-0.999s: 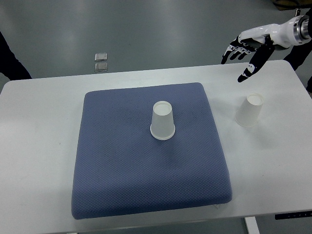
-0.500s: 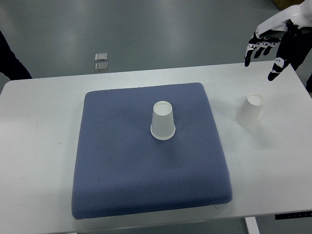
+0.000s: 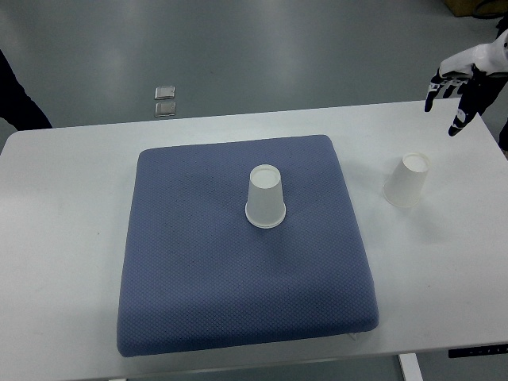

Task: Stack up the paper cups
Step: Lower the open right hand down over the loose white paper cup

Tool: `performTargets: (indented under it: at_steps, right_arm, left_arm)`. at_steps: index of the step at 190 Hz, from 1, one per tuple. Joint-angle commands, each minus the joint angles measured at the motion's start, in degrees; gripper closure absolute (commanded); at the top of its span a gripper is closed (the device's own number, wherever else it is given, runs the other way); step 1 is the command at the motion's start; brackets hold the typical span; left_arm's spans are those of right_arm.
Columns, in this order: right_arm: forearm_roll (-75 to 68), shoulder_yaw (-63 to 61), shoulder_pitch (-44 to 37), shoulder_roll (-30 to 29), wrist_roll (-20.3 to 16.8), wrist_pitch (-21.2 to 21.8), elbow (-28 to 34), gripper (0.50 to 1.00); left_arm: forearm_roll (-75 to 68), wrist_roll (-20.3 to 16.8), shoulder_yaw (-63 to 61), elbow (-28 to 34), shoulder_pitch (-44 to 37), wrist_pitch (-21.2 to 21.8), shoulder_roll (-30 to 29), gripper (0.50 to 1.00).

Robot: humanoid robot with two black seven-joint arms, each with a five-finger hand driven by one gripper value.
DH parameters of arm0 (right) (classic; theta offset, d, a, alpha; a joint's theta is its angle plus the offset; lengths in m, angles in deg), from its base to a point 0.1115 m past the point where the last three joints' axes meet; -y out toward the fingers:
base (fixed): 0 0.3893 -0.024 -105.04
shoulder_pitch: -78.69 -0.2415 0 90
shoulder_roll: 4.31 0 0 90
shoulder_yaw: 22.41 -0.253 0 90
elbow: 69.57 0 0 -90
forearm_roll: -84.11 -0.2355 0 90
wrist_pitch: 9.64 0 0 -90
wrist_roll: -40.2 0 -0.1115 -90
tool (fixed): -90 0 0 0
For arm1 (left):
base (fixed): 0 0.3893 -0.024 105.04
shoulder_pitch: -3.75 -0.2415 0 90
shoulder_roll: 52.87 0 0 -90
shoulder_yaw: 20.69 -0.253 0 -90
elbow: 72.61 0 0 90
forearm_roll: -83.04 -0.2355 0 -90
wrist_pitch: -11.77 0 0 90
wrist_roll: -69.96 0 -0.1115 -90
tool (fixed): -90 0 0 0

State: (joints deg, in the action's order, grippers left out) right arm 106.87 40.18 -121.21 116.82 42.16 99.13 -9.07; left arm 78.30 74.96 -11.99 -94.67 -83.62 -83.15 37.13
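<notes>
One white paper cup [image 3: 265, 197] stands upside down in the middle of the blue cushion [image 3: 198, 262]. A second white paper cup [image 3: 407, 180] stands upside down on the white table [image 3: 63, 238], to the right of the cushion. My right hand [image 3: 454, 86] hovers at the far right edge of the top view, above the table's back right corner and well behind the second cup. Its fingers are spread and hold nothing. My left arm does not show.
Two small square metal plates [image 3: 165, 100] lie on the grey floor behind the table. A dark shape [image 3: 16, 99] shows at the left edge. The table's right edge runs close to the second cup.
My right hand has drawn back to the right and away from the cups, from above the table's back edge toward the picture's right edge. Both cups stay where they were.
</notes>
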Motion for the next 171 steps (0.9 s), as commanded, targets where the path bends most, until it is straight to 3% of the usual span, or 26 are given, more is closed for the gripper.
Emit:
performTargets:
  at_steps: [1,37,171]
  right_arm:
    - [-1.23,-0.72,5.13,-1.33,-0.29,-2.86,-3.36,0.583]
    - [-5.01,-0.99,9.88,-3.62,-0.29,-4.26,-6.53,0.583]
    - [-7.56,-1.07,16.48,-8.28,-0.21,-11.82,-6.53,0.587]
  left_arm:
    - [-0.01,0.01,0.00,0.00,0.00,0.00,0.00,0.500]
    - [-0.01,0.01,0.00,0.00,0.00,0.00,0.00,0.500]
    - [-0.01,0.01,0.00,0.00,-0.08,0.00,0.00,0.500]
